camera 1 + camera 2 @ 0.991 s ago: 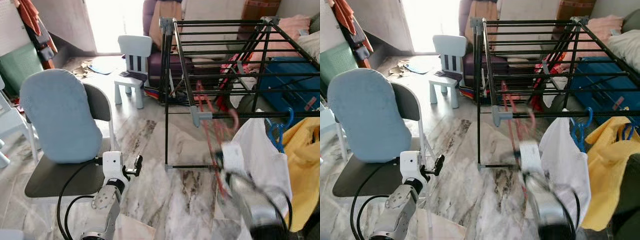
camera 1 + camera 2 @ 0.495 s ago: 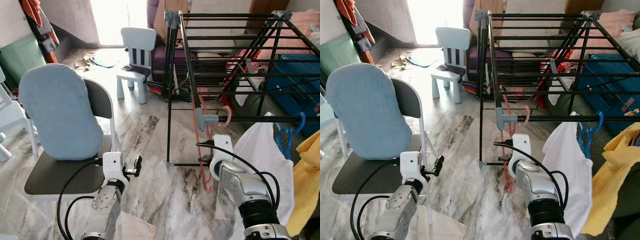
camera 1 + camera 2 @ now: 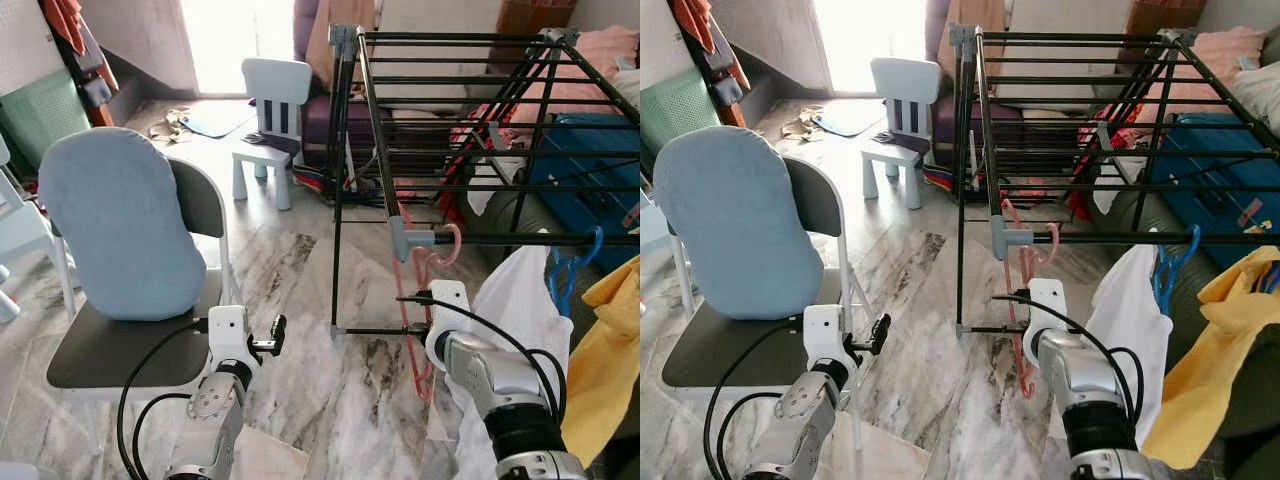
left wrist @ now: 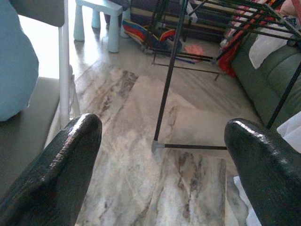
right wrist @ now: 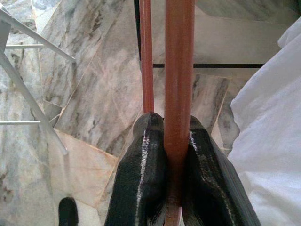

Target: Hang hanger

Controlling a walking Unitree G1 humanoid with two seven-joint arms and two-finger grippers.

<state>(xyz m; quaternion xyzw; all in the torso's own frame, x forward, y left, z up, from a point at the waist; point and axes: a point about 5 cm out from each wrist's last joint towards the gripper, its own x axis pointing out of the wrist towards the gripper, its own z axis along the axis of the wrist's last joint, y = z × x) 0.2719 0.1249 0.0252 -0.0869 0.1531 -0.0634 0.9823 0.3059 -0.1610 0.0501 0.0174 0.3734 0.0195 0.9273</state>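
Pink hanger (image 5: 178, 70) pinched in right gripper (image 5: 176, 162), left gripper (image 4: 162, 155) spread wide, empty.

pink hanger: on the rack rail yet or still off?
On. The pink hanger hook curls over the drying rack front rail by its grey corner joint; the right claw is clamped on its bar.

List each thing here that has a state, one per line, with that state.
Pink hanger: hook over the rack's front bar, bottom clamped by the right gripper.
Right gripper: jaws shut on the hanger.
Left gripper: jaws open, holding nothing.
Drying rack: unfolded, standing on the floor.
Blue hanger: hung on the front bar.
White cloth: hanging from the rack.
Folding chair: open, blue cushion against its back.
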